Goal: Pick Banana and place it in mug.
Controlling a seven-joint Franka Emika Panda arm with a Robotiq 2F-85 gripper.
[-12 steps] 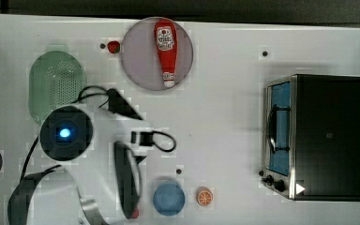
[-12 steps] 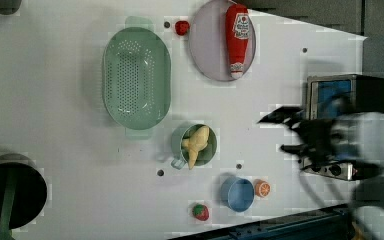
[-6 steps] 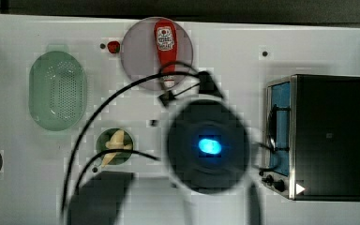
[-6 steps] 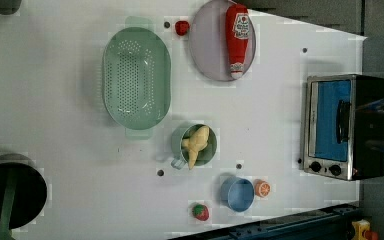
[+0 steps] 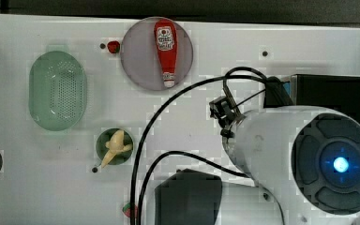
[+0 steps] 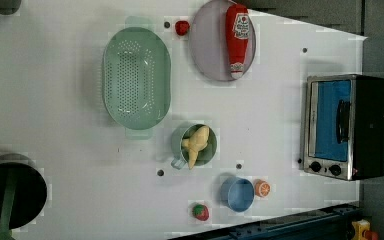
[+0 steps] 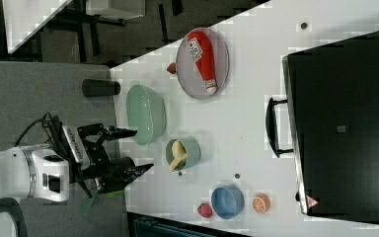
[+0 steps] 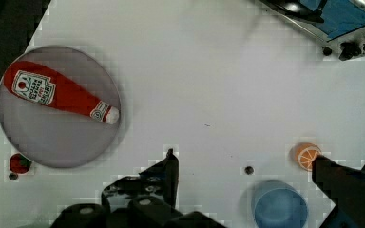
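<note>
Table [image 6: 55, 100] surface is seen white in the left view, with the toaster oven [image 6: 345, 127] at the right of the frame. The gripper [image 7: 131, 150] is held empty at the lower left of the right view, fingers spread wide. The mug [image 6: 196, 146] is found at centre in the left view; the banana [image 6: 197, 143] is lodged inside it, tip over the rim.
</note>
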